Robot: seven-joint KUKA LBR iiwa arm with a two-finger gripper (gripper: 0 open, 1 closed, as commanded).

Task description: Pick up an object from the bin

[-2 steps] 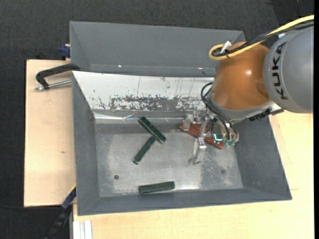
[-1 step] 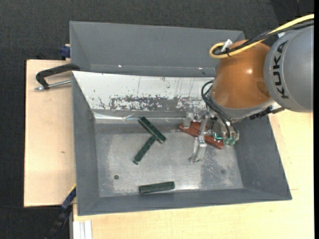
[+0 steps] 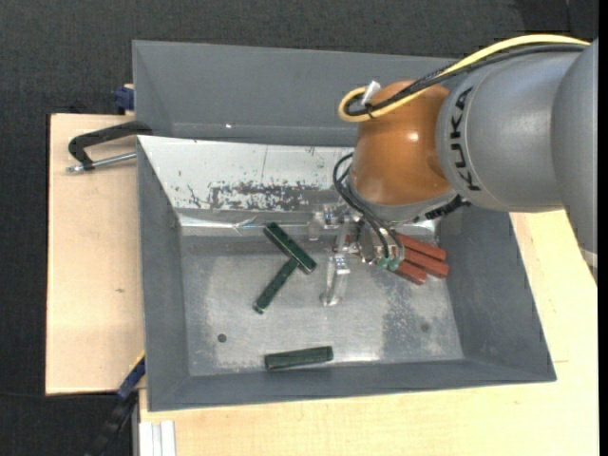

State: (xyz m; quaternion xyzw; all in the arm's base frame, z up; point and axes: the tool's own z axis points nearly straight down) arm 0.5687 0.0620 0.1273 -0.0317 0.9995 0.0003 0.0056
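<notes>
Gripper point(image 3: 332, 279) hangs over bare bin point(image 3: 160, 283) floor, between two touching green sticks point(image 3: 288, 245) and some red sticks point(image 3: 423, 262). Can't tell if it's clenched.

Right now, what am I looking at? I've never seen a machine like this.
It is a robot arm, seen by one camera looking down from above and a little to one side. The arm reaches from the right into a grey metal bin. The orange dome is a cover on its wrist. Below that hangs the gripper, its picking tool. Three dark green sticks lie in the bin: two meeting in a V left of the gripper, and one near the front wall. To its right lie red sticks. I see nothing held.
</notes>
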